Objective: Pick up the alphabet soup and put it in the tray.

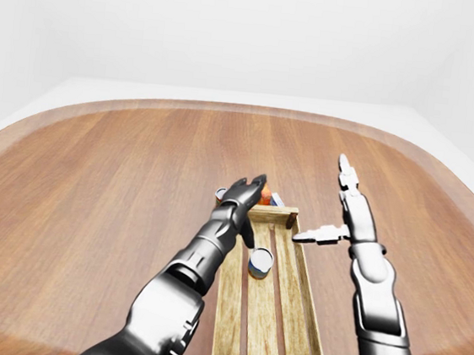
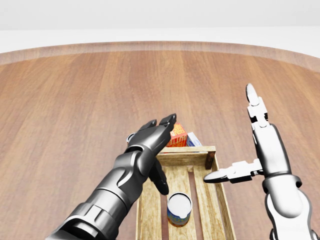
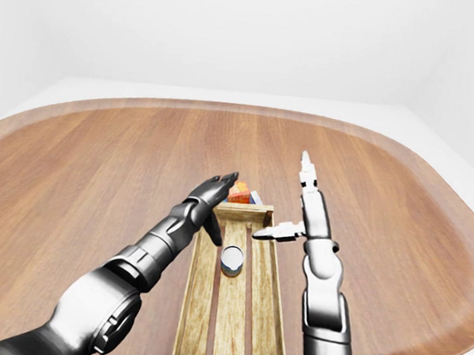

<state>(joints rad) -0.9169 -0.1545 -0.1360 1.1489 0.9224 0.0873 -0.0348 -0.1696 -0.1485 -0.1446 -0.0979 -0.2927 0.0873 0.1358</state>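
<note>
The alphabet soup can [image 2: 179,209] stands upright inside the wooden tray [image 2: 215,197], near the tray's upper end; it also shows in the left-eye view [image 1: 260,262]. My left hand [image 2: 156,131] is open and empty, hovering over the tray's upper left corner, just above the can in the picture. My right hand [image 2: 250,150] is open and empty at the tray's right side, fingers pointing up and thumb reaching toward the tray's rim.
An orange box [image 2: 177,135] and a blue-white box [image 2: 193,139] lie just past the tray's upper end. Another can [image 1: 220,194] peeks out left of my left hand. The round wooden table [image 2: 65,115] spreads wide on all sides.
</note>
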